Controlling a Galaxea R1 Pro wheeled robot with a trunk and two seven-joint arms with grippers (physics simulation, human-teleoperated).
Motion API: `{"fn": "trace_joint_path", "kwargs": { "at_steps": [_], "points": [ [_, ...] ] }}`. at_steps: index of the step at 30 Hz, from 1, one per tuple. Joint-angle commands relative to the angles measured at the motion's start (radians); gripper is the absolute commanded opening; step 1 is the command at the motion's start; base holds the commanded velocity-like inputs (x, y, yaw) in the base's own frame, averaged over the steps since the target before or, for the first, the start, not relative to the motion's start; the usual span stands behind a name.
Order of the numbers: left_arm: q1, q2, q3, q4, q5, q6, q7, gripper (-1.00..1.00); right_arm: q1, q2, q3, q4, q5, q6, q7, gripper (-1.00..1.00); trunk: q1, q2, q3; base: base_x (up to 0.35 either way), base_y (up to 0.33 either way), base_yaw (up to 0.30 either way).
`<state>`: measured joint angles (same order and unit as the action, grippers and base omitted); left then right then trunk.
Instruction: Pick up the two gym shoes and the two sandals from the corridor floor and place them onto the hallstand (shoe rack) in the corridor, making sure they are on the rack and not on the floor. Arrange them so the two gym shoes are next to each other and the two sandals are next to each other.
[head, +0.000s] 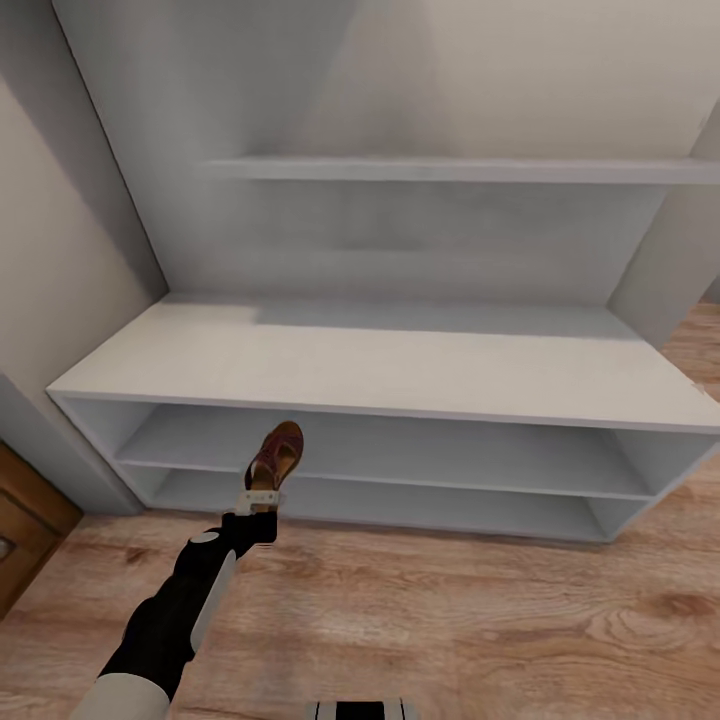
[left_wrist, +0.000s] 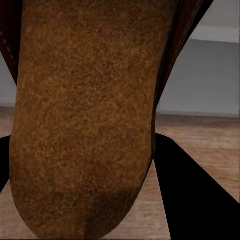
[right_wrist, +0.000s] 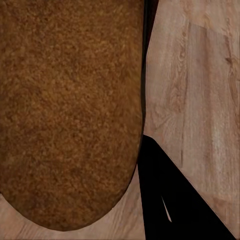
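Left arm: it reached forward from the lower left of the head view, toward the front of the hallstand (head: 400, 370).
Left gripper (head: 262, 497): its jaws pinched the heel end of one sandal (head: 275, 456), which stood up from them with its toe toward the rack.
Sandal in the left jaws: it was in the air, above the corridor floor (head: 450, 620), in front of the left part of the lower compartments; in the head view its toe overlapped the upper compartment's opening. Whether it touched the rack, I cannot tell.
Same sandal, left wrist view: the tan-brown footbed (left_wrist: 85, 125) was very close to the camera, with a dark strap edge beside it and the grey rack behind.
Right gripper: in the right wrist view one dark finger (right_wrist: 175, 200) showed beside a second sandal's footbed (right_wrist: 65, 110), with floor planks (right_wrist: 200, 90) behind. Whether these jaws were spread or pinching that sandal, I cannot tell.
Hallstand: light grey, low and wide, with a flat top and a wall shelf (head: 450, 168) above it.
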<state>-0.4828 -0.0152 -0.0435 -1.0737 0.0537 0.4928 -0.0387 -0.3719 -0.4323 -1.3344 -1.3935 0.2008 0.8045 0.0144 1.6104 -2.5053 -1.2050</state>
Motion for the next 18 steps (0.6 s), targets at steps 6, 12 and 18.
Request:
{"fn": "trace_joint_path", "kwargs": {
  "at_steps": [6,12,18],
  "points": [
    [0.000,0.000,0.001,0.000,0.004,0.006,-0.003,-1.00,-0.001,0.000,0.000,-0.001,0.002,0.005,-0.002,-1.00,0.000,0.000,-0.001,0.347,-0.013,0.000],
    [0.000,0.000,0.001,-0.001,0.004,0.006,-0.003,-1.00,-0.001,0.000,0.000,-0.001,0.002,0.005,-0.002,-1.00,0.000,0.000,-0.001,0.322,-0.105,0.000],
    [0.000,0.000,0.001,-0.001,0.004,0.006,-0.003,-1.00,-0.001,0.000,0.000,-0.001,0.002,0.005,-0.002,-1.00,0.000,0.000,-0.001,0.109,-0.022,0.000]
  ]
}}
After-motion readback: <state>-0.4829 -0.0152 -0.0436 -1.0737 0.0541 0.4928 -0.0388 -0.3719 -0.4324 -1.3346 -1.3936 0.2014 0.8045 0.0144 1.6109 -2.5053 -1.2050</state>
